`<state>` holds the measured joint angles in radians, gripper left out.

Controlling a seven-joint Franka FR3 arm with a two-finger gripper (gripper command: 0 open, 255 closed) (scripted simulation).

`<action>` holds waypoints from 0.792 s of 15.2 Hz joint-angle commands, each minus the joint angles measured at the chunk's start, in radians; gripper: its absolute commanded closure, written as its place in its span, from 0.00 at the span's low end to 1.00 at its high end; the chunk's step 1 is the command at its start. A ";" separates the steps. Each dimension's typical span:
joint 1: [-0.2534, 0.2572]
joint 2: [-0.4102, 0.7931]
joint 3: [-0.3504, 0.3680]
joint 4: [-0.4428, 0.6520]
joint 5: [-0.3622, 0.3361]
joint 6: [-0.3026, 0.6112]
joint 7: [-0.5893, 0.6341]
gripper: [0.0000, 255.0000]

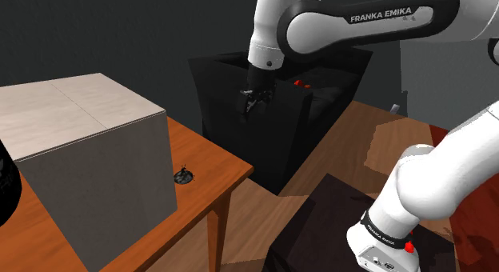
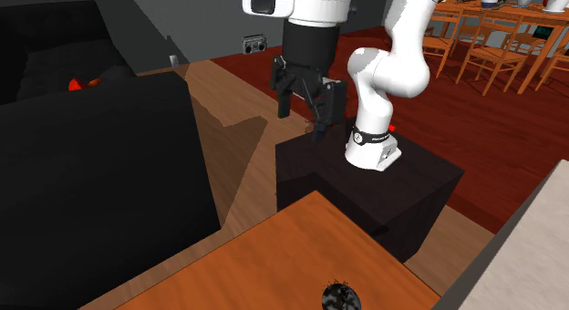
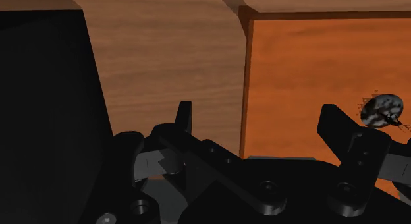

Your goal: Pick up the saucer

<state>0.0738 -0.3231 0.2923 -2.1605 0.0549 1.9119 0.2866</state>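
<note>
Presently, dark mottled saucer [image 1: 184, 177] on orange table [image 1: 214, 160], near grey box [image 1: 88, 142]; gripper [image 3: 260, 124] clear of table, fingers wide apart, empty.

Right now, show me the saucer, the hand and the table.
saucer [image 1: 184, 177], shoulder view, its middle.
hand [image 3: 258, 117], wrist view, midway between its open fingertips.
table [image 1: 216, 161], shoulder view, bare top beside the saucer.
</note>
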 commanded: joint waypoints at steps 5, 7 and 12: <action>0.028 0.190 0.088 0.107 -0.035 0.056 0.125 0.00; 0.040 0.260 0.112 0.154 -0.057 0.067 0.167 0.00; 0.086 0.445 0.155 0.293 -0.129 0.079 0.273 0.00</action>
<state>0.1495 0.0834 0.4396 -1.8930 -0.0579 1.9843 0.5372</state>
